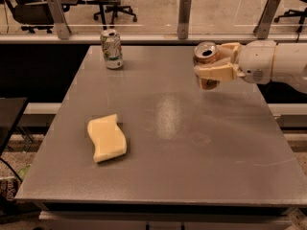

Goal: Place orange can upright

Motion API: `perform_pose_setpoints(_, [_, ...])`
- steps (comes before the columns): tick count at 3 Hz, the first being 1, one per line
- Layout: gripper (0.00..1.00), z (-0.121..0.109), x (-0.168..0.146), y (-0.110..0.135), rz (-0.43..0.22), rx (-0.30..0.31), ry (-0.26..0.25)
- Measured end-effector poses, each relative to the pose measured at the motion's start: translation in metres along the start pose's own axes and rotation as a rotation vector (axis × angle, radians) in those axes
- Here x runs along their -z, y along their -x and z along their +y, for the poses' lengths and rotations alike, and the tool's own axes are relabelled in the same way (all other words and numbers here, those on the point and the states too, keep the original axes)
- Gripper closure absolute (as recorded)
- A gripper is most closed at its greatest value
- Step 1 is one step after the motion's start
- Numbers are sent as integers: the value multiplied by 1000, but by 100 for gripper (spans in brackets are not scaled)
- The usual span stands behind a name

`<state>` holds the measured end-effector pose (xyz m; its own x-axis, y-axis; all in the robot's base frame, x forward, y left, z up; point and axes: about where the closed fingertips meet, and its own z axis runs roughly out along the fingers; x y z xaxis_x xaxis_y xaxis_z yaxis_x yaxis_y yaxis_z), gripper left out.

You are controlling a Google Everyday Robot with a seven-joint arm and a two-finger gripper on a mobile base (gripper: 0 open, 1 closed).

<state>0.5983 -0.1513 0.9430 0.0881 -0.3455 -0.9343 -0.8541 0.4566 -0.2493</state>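
Observation:
The orange can (206,56) is upright in my gripper (217,65), its silver top open to view, at the far right of the grey table (168,143). The gripper's pale fingers (216,72) wrap around the can's body, shut on it. The can's bottom sits close to the table; I cannot tell if it touches. The arm comes in from the right edge.
A white-and-green can (112,49) stands upright at the table's far left corner. A yellow sponge (106,137) lies on the near left part. Beyond the far edge are a glass rail with posts and office chairs. A dark surface sits low at the left.

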Motion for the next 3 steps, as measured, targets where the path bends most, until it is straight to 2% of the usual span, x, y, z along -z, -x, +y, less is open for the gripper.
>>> perform_pose_setpoints(3, [100, -25, 0, -22, -60, -168, -189])
